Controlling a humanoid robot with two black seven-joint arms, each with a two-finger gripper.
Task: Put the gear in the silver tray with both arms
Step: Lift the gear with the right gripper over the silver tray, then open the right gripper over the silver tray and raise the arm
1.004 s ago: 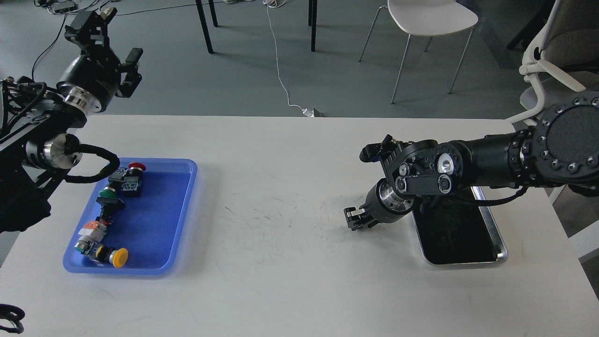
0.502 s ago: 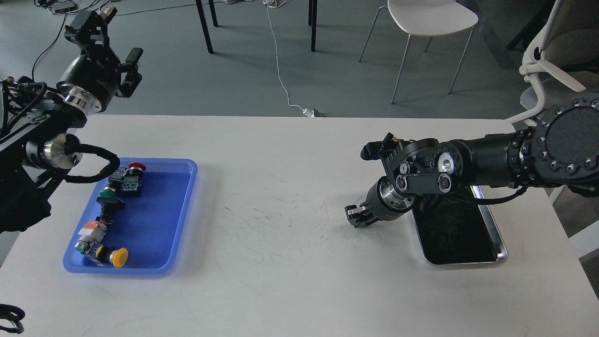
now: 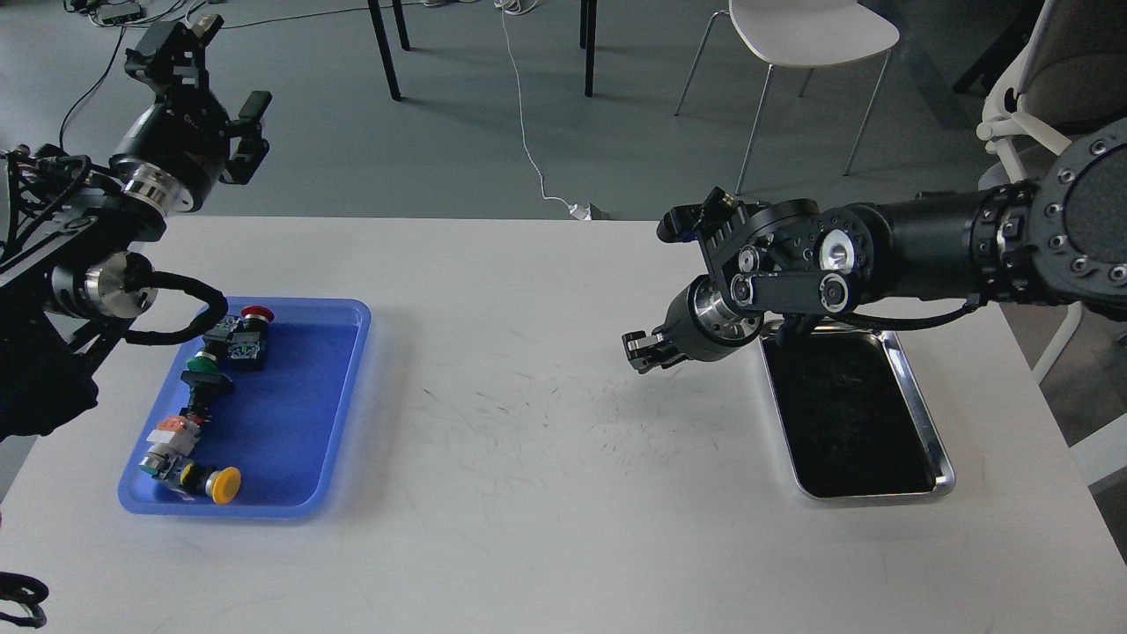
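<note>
The silver tray [image 3: 922,414] lies at the table's right side, its dark floor bare. My right gripper [image 3: 644,350] hangs above the table just left of the tray's far end; it is small and dark, and I cannot tell its fingers apart. Nothing shows in it. My left gripper [image 3: 216,84] is raised beyond the table's far left corner, fingers spread and empty. The gear is several push-button switches in the blue tray [image 3: 290,405]: red-capped [image 3: 257,313], green-capped [image 3: 202,361] and yellow-capped [image 3: 225,484].
A white chair [image 3: 810,35] and table legs stand on the floor behind the table. Another chair [image 3: 1039,132] is at the far right. A white cable [image 3: 528,150] runs along the floor to the table's far edge.
My right arm has lifted and swung left and away, uncovering the silver tray's far end. My left gripper has barely shifted.
</note>
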